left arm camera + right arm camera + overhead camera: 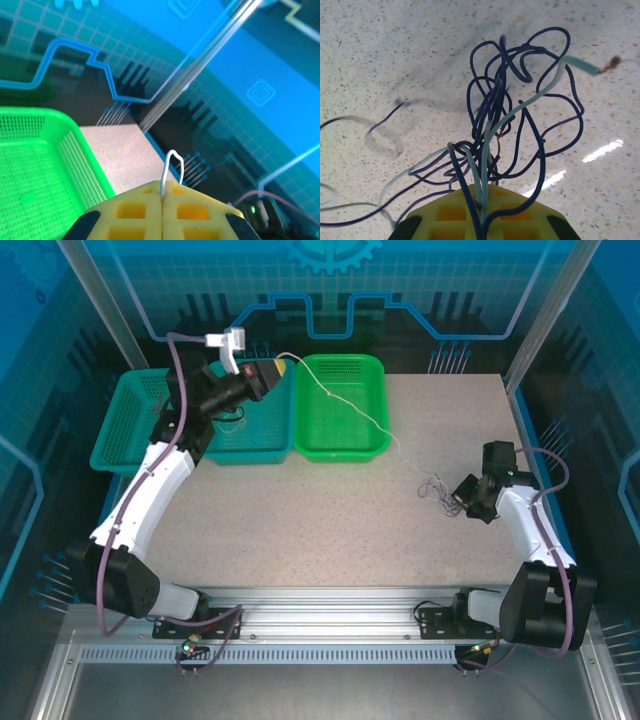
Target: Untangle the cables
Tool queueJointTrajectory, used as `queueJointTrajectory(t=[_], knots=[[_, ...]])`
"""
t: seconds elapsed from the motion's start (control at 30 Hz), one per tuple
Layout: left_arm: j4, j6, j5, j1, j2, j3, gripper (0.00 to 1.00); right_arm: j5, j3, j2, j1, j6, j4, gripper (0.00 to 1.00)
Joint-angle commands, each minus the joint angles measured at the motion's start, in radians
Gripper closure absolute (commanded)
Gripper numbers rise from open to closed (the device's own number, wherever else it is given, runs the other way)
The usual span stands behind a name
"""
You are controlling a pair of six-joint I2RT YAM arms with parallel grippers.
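The work surface is a rectangular, beige, speckled stone-look tabletop (300,530). Translucent blue panel walls (420,280), printed with pale circuit lines and a gear motif, enclose it on the far, left and right sides. Slanted silver aluminium posts (105,310) stand at the far corners. A ribbed silver aluminium rail (330,605) runs along the near edge. Bright streaks of reflected light (602,150) lie on the tabletop at the right.

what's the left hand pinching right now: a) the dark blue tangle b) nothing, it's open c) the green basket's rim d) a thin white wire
D: the left hand is shut on a thin white wire, its loop poking out of the closed hand, while the dark blue tangle sits in the right hand.
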Motion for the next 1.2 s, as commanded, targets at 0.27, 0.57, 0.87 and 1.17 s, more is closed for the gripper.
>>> queueJointTrajectory(t=[0.27,0.57,0.87,1.17], knots=[[0.295,-0.224,0.010,0.105,0.154,0.262,1.00,0.125,-0.043,0.024,-0.016,0.082,-0.006,1.00],[0.213,-0.185,-0.072,0.127,0.181,0.368,1.00,0.186,-0.047,0.123,-0.046,0.097,-0.004,1.00],[0.041,-0.067,-0.113,0.144,0.189,0.505,1.00,0.167,-0.079,0.157,-0.126,0.034,0.062,1.00],[-0.153,-0.006,-0.117,0.130,0.206,0.681,1.00,-0.064,-0.071,0.142,-0.068,-0.047,0.120,1.00]])
